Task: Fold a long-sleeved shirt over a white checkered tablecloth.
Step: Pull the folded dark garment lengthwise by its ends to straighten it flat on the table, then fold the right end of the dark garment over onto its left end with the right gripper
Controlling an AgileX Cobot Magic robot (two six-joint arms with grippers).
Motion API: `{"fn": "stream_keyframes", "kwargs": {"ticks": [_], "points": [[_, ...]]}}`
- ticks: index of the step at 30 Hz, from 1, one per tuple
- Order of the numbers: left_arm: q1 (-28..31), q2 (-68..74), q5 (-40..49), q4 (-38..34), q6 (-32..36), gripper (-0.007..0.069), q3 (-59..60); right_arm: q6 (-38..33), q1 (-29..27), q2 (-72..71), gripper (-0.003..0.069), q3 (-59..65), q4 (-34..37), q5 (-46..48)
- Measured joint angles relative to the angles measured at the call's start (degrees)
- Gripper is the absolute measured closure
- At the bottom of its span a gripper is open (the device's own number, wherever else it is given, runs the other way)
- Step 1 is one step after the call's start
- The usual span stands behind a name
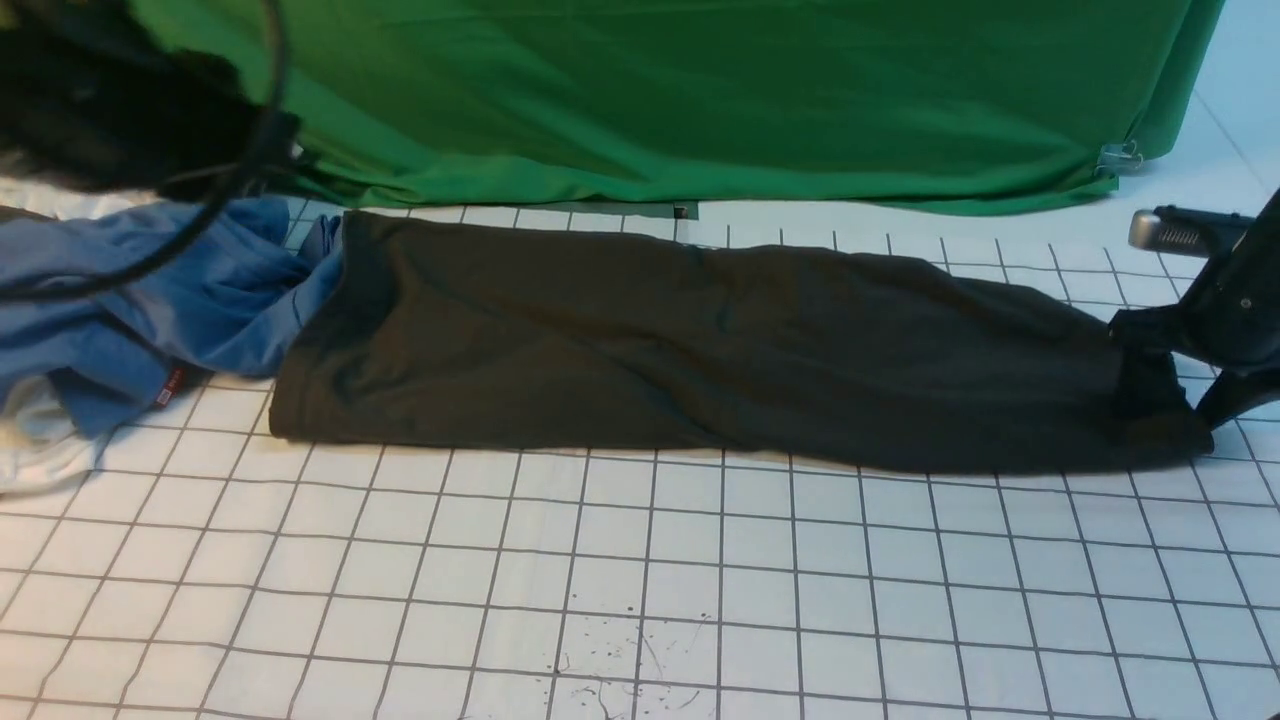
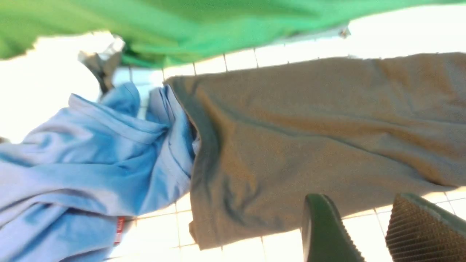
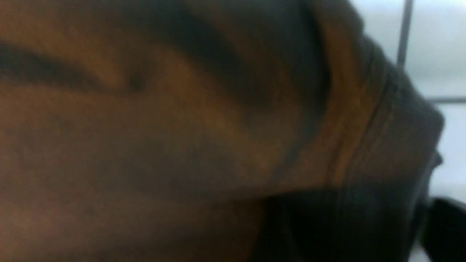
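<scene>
Weighing the limp, light shirt (image 1: 700,350), we would pinch its end corners; left gripper (image 2: 360,207) and right gripper (image 1: 1180,385) stand fingers apart.

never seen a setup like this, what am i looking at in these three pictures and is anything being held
This is a robot with two arms, each ending in a two-fingered gripper. The wide picture comes from a camera between the arms, looking forward. The other two come from cameras on the wrists.

A black long-sleeved shirt, folded into a long band, lies on a white checkered tablecloth. At its left end sit a crumpled blue garment and a white garment. A green backdrop hangs behind.

The left gripper is partly open, high above the table, and holds nothing. The right gripper is at the shirt's right end with its jaws spread, so it seems not to be gripping. Its own camera shows only blurred fabric.
</scene>
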Motion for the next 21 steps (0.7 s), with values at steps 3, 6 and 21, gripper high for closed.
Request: {"fn": "stream_keyframes", "kwargs": {"ticks": [3,6,21], "points": [[0.0,-6.7,0.0,2.4,-0.1,0.0410,5.5,-0.6,-0.1,0.1,0.0400,-0.1,1.1,0.0],[0.0,-10.4,0.5,5.4,-1.0,0.0410,8.6,-1.3,-0.1,0.1,0.0556,-0.6,1.9,0.3],[0.0,-18.2,-1.6,8.8,-11.2,0.0410,34.2,1.6,-3.4,-15.6,0.0578,-7.4,-7.8,4.0]]}}
